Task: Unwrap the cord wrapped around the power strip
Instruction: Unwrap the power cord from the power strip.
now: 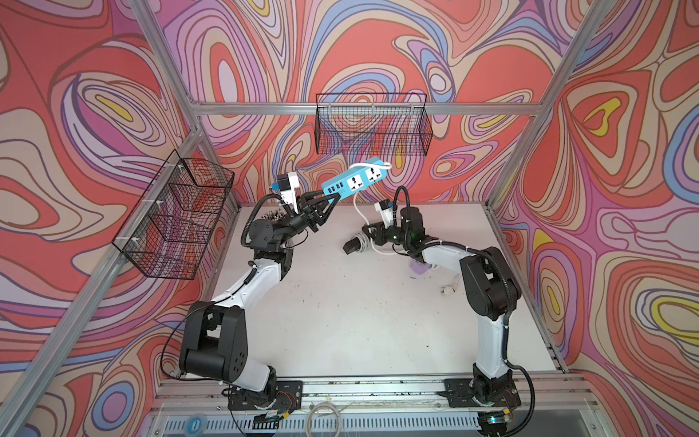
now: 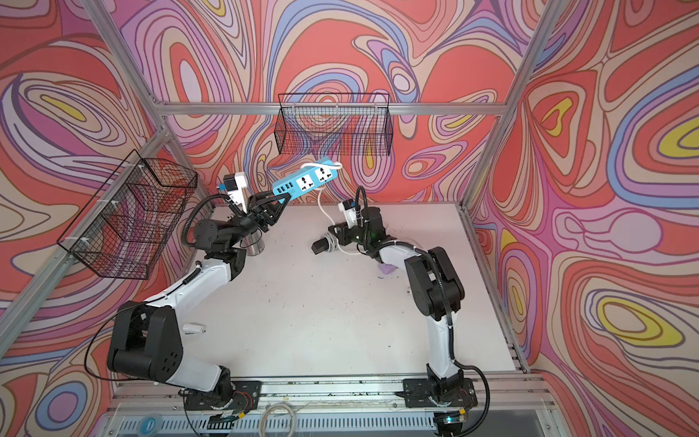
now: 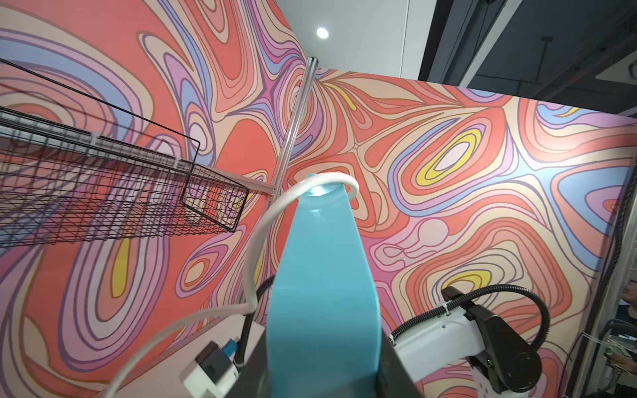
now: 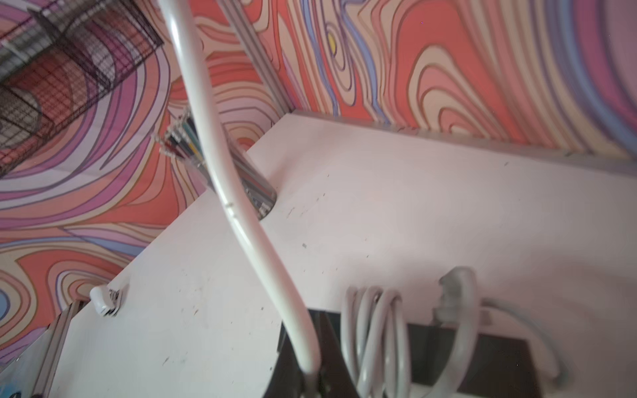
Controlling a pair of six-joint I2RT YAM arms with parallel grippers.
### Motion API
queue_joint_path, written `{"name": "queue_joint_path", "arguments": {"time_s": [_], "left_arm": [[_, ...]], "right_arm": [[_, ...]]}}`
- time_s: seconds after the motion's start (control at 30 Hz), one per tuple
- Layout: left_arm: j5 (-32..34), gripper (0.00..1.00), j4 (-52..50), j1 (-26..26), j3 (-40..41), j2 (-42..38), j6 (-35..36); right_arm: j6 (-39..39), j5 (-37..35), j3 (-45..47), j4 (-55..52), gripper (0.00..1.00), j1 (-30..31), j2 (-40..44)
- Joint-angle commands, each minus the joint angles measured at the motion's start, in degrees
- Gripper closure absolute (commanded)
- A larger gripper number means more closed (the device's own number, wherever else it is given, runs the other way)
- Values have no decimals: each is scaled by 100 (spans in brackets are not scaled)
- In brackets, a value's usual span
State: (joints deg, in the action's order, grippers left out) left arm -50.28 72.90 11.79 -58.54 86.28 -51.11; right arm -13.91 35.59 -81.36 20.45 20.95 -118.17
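Background clutter, left lying about.
Wire basket (image 1: 372,125) hung on back wall, second basket (image 1: 177,215) on left wall; metal cup (image 2: 254,244) of pens stood at far-left of white table (image 1: 359,321); purple lump (image 2: 387,269) lay right; small white item (image 2: 194,328) lay near left edge.

Both top views look steeply down from high above the near edge of the table (image 1: 340,321) toward the back wall (image 1: 264,56), far enough off to hold the left arm (image 1: 242,287) and right arm (image 1: 488,295) whole; they share nearly the entire scene, offset slightly sideways; the left wrist camera sits close under the power strip (image 3: 324,293), tilted up at the back basket (image 3: 103,193) and the ceiling (image 3: 362,34); the right wrist camera rides low over the table, very near the cord (image 4: 241,213), facing the side basket (image 4: 69,69); its picture is partly blurred.
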Motion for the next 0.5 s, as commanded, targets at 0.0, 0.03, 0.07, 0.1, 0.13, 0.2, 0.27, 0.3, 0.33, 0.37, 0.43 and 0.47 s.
{"name": "queue_joint_path", "arguments": {"time_s": [0.0,0.03,0.07,0.1,0.13,0.2,0.27,0.3,0.33,0.37,0.43,0.47], "left_arm": [[-90,100,506,205,-289,-95,-92],[-95,100,513,274,-289,-75,-92],[-81,100,512,330,-281,-57,-101],[-91,100,508,390,-280,-30,-100],[-112,100,506,448,-284,-1,-101],[-122,100,506,569,-282,62,-101],[-147,100,500,698,-281,158,-101],[-148,100,505,757,-280,205,-96],[-159,100,506,825,-278,261,-92],[-166,100,503,881,-274,321,-92],[-159,100,505,962,-272,425,-92],[-160,100,503,995,-262,473,-92]], "right_arm": [[10,-122,-807,102,100,-311,137],[77,-138,-1020,-14,100,-372,191],[149,-156,-1248,-158,100,-437,250],[219,-158,-1468,-286,100,-491,288],[288,-168,-1714,-453,100,-552,331],[395,-193,-2235,-726,100,-672,394],[469,-203,-2765,-981,100,-775,409],[493,-202,-3027,-1087,100,-818,409],[507,-202,-3323,-1211,100,-866,409],[523,-196,-3613,-1329,100,-900,404],[603,-193,-4136,-1583,100,-929,411],[628,-186,-4335,-1684,100,-943,438]]}}
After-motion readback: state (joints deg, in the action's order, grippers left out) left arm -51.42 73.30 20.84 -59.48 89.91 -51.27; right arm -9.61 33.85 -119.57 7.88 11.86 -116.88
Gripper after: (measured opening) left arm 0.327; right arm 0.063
